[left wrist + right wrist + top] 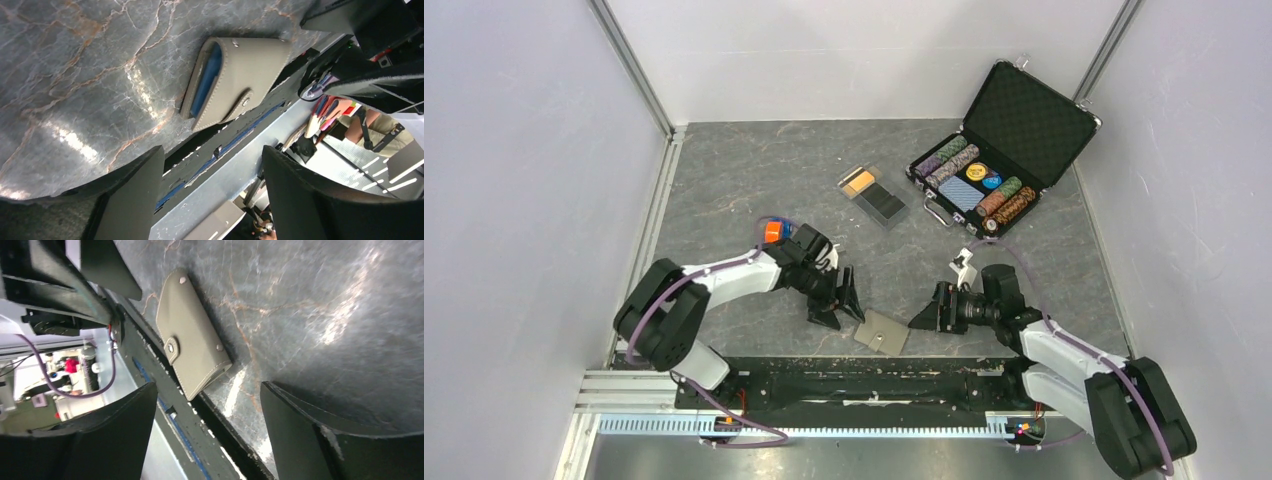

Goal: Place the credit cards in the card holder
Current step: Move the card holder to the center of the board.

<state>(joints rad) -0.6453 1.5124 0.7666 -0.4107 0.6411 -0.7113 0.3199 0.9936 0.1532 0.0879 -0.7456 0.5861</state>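
Note:
The grey-taupe card holder lies flat and closed at the table's near edge, between my two grippers. It shows in the left wrist view with its blue inside edge and round snap, and in the right wrist view. My left gripper is open and empty just left of it. My right gripper is open and empty just right of it. The credit cards, one orange-tan and black ones, lie in a clear tray further back.
An open black poker-chip briefcase with chips and a blue card deck stands at the back right. The black front rail runs just in front of the card holder. White walls enclose the table on three sides.

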